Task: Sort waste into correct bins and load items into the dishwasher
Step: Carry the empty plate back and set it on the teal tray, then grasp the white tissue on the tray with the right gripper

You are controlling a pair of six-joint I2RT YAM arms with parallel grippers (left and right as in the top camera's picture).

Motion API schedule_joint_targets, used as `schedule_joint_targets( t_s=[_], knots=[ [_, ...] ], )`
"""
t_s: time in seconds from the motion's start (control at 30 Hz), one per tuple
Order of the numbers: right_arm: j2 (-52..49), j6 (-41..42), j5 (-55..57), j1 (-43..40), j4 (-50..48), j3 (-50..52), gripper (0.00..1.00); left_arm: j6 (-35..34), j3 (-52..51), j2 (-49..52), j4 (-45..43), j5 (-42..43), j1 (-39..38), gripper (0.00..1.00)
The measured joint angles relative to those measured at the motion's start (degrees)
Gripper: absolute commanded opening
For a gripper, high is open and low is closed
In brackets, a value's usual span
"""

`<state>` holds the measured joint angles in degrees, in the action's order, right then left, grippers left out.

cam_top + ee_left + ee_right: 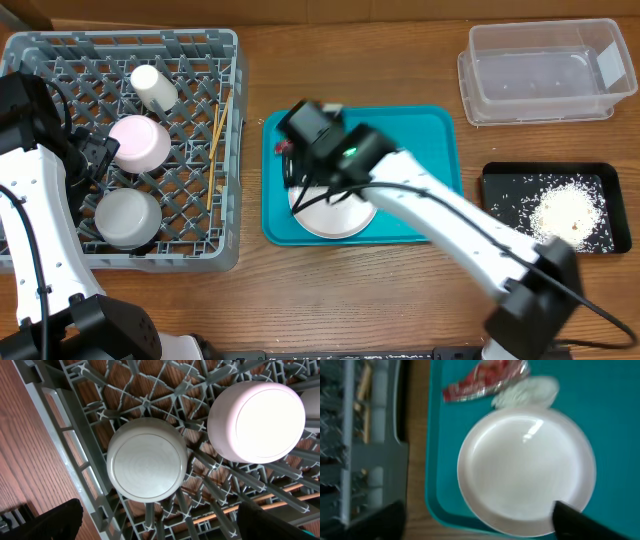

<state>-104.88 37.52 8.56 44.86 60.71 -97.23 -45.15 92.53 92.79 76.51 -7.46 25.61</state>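
White round plate [525, 470] flat on teal plastic tray [605, 415]; crumpled red wrapper [482, 381] and white scrap [527, 391] just beyond its 12 o'clock rim. Right fingers [580, 522] spread, empty; left fingers [50, 522] spread above grey lattice rack [65, 435]. Probably wrapper next: shift toward 12 o'clock, pinch wrapper only.

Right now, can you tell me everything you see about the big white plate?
The white plate is round, smooth and shiny, with a glint of light on it, and looks empty. It lies flat, right way up, on the teal tray, close to one corner. A crumpled red wrapper and a white scrap lie just past its rim; the scrap seems to touch it. The right gripper hangs open above it; whether a finger touches the rim, I cannot tell.
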Motion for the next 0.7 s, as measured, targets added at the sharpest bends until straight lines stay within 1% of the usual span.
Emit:
schedule_joint_targets(
  t_s=[0.13,0.3,0.33,0.37,0.4,0.43,0.47,0.53,0.57,0.7],
  knots=[
    [3.3,-0.1,3.9,-4.3,-4.5,-0.9,1.00,0.0,0.0,0.0,0.0,0.0,0.0,1.00],
    [3.1,-1.0,7.8,-9.0,-10.8,-1.0,0.99,0.0,0.0,0.0,0.0,0.0,0.0,1.00],
    [2.7,-1.6,8.3,-9.9,-11.8,-1.0,0.96,0.0,0.0,0.0,0.0,0.0,0.0,1.00],
    [2.2,-2.3,8.7,-10.6,-12.7,-1.0,0.89,0.0,0.0,0.0,0.0,0.0,0.0,1.00],
    [1.5,-3.1,9.0,-11.3,-13.7,-1.0,0.82,0.0,0.0,0.0,0.0,0.0,0.0,1.00],
    [0.7,-3.8,9.3,-11.9,-14.4,-1.1,0.72,0.0,0.0,0.0,0.0,0.0,0.0,1.00],
    [-0.4,-4.6,9.3,-12.5,-15.2,-1.1,0.66,0.0,0.0,0.0,0.0,0.0,0.0,1.00],
    [-3.1,-5.4,8.7,-13.6,-16.8,-1.1,0.65,0.0,0.0,0.0,0.0,0.0,0.0,1.00],
    [-4.6,-5.8,8.1,-13.9,-17.5,-1.1,0.66,0.0,0.0,0.0,0.0,0.0,0.0,1.00],
    [-11.3,-6.9,4.5,-14.5,-18.9,-1.1,0.73,0.0,0.0,0.0,0.0,0.0,0.0,1.00]
  ],
)
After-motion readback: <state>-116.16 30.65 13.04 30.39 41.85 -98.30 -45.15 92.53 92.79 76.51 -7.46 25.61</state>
